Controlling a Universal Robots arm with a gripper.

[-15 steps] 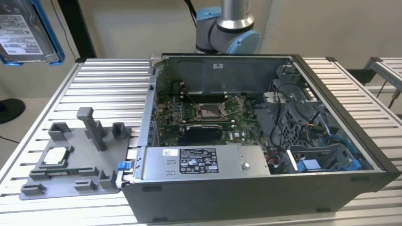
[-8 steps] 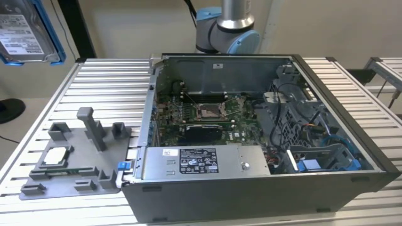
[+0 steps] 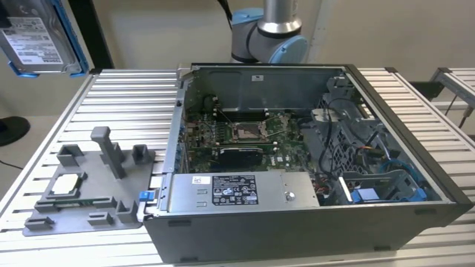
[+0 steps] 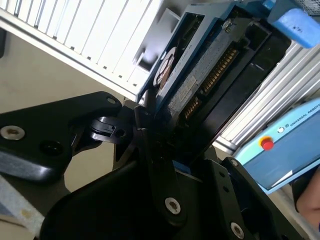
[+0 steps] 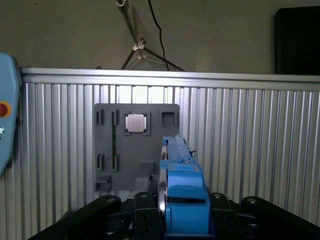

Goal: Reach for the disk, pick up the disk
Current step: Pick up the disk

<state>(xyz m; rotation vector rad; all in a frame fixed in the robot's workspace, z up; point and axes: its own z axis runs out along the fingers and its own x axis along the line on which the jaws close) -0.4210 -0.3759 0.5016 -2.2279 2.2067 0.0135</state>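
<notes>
- computer case (image 3: 297,233) sits on table (image 3: 133,105), toward the exterior view's right, top open
- inside case: motherboard (image 3: 237,139) on the floor; long box (image 3: 237,192) along the near wall, in front of the board
- fixture tray (image 3: 89,192) on table just beside case, on the exterior view's left; chip (image 3: 65,183) lies in one tray pocket
- arm (image 3: 267,33) stands behind case's far wall
- disk (image 3: 41,36) up off the table, over its far corner at the exterior view's left, well apart from tray and case
- first wrist view: disk stands edge-on between the fingers of the gripper (image 5: 182,215), clamped from both sides; tray lies beyond it
</notes>
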